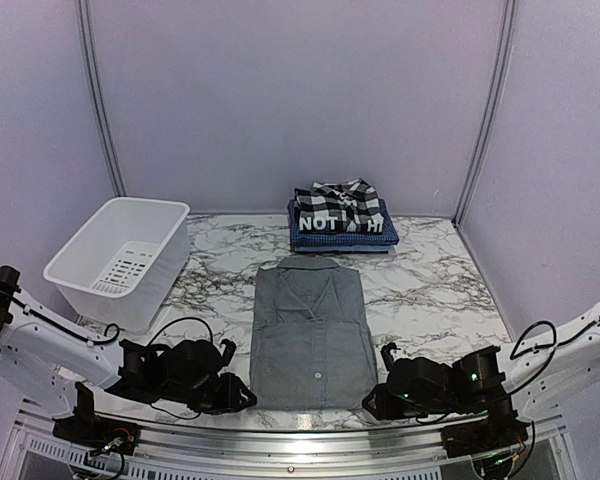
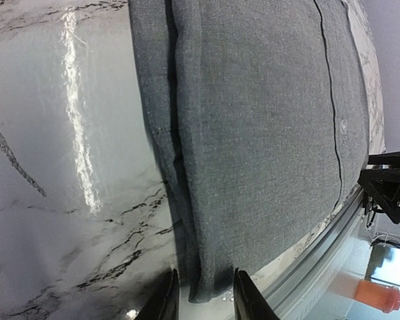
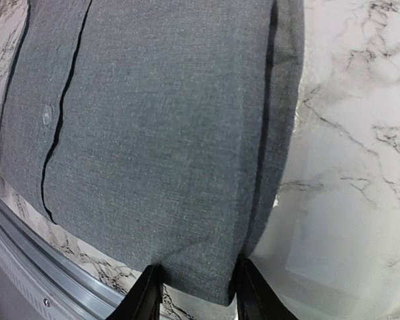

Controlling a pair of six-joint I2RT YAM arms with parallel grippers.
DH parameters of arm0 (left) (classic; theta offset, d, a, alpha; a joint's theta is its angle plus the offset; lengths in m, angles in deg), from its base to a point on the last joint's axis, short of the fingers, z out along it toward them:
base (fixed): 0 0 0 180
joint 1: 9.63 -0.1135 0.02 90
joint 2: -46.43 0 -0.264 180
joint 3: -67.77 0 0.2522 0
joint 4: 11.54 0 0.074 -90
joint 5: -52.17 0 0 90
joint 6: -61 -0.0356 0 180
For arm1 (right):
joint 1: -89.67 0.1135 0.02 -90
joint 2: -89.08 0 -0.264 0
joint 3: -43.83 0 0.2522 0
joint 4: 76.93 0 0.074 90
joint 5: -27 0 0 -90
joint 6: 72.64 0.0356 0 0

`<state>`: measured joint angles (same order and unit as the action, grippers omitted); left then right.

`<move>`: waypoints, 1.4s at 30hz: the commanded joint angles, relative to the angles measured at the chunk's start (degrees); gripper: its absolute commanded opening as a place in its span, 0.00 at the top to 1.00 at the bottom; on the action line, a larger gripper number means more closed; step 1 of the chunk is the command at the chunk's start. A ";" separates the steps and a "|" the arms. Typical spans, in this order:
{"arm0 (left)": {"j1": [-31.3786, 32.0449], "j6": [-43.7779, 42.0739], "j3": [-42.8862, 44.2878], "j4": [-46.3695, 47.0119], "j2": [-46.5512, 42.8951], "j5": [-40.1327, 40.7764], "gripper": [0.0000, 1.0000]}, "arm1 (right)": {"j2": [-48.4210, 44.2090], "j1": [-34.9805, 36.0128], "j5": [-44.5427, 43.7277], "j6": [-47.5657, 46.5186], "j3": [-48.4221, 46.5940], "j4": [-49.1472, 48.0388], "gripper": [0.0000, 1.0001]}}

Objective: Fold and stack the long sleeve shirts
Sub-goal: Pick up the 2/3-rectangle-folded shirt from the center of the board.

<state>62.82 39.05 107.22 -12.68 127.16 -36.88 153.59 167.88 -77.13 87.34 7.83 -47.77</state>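
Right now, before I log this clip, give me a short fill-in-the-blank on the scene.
The far stack holds ____ folded shirts.
Its top shirt is black-and-white ____.
The white tub stands on the ____ side of the table.
The left gripper and right gripper each straddle a near corner of the grey shirt, which lies buttons ____.
Missing: three, plaid, left, up.

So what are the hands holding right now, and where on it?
Grey collared shirt: the left hand straddles its near-left hem corner. The right hand straddles the near-right hem corner; whether it grips yet cannot be told.
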 commanded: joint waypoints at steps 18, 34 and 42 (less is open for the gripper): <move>1.47 6.80 0.12 -0.93 3.43 -4.83 0.75 | -0.66 1.67 0.93 3.96 0.67 4.45 0.63; 1.38 7.43 0.31 -0.85 4.57 -4.55 0.97 | -1.92 2.30 1.50 4.29 1.97 4.75 0.67; 1.47 7.48 0.05 -1.01 3.29 -4.64 1.00 | 0.13 2.47 1.75 3.78 0.16 5.08 0.93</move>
<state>63.84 46.72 107.72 -10.10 130.35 -41.27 152.34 169.81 -76.16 90.79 8.84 -46.48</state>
